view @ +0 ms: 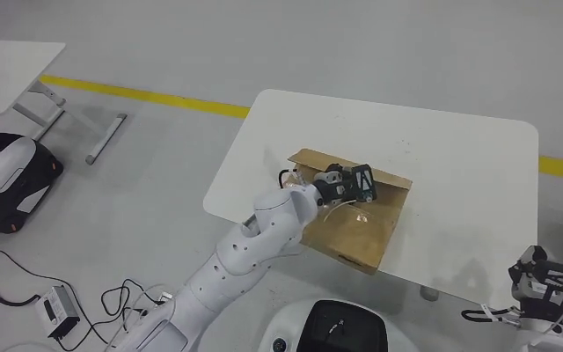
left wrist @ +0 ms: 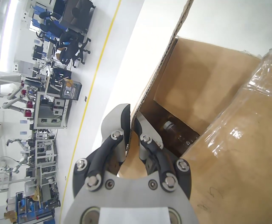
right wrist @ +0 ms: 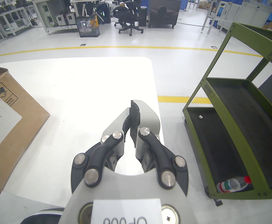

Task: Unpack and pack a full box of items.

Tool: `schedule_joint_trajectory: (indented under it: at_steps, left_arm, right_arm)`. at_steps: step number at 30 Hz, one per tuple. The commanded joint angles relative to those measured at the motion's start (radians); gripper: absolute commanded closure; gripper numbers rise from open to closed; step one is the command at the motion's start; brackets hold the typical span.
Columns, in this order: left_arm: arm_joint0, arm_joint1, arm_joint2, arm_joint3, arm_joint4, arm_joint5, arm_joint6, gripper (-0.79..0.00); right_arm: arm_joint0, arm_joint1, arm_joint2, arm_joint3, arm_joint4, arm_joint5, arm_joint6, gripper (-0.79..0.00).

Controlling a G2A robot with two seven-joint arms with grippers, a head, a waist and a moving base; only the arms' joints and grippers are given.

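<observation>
- Left end effector [left wrist: 132,125]: fingers closed on the upright corrugated edge of the box [left wrist: 191,84], one finger outside the cardboard and one inside. I read this as a firm pinch on the raised far flap.
- Box position: open-topped, standing on the white counter [right wrist: 85,84], toward its left, near side in the top view. My left arm comes over the near edge of the box.
- Inside the box, just beyond the inner finger, I see a dark bottle [left wrist: 178,133] with a white cap lying low against the wall. It is apart from the fingers.
- A folded flap [left wrist: 238,137] with shiny clear tape covers the rest of the opening beside that bottle.
- Right end effector [right wrist: 132,121]: ribbed pads pressed together with nothing between them. It hangs over the counter near the right edge, well apart from the box.
- Surface: smooth white top with rounded corners.
- Room: pale floor with a yellow line [right wrist: 127,47] running behind the counter.
- A green cart [right wrist: 223,131] stands just off the counter's right side, and a clear bottle with a red cap [right wrist: 232,184] lies on its bottom shelf.
- Black office chairs [right wrist: 129,14] and equipment racks stand farther back.
</observation>
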Motion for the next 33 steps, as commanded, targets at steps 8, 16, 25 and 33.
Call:
schedule_joint_trajectory:
  at_steps: [8,16,25,33]
  left_arm:
    - [-0.08,-0.015,0.041,0.052,0.025,0.027,0.012,-0.785]
    - [-0.192,-0.03,0.053,0.146,0.081,0.097,0.055,-0.785]
    - [-0.324,-0.062,0.093,0.348,0.076,0.186,0.088,-0.785]
    - [-0.42,-0.106,0.167,0.54,0.046,0.256,0.102,-0.785]
  right_arm:
    - [0.003,0.0,0.004,0.008,0.003,-0.003,-0.001,0.0]
    - [0.005,0.001,0.015,0.011,0.009,-0.006,0.0,0.0]
    - [0.004,0.0,0.018,0.007,0.006,-0.004,-0.002,0.0]
    - [-0.003,0.0,0.022,-0.003,0.006,-0.001,-0.002,0.0]
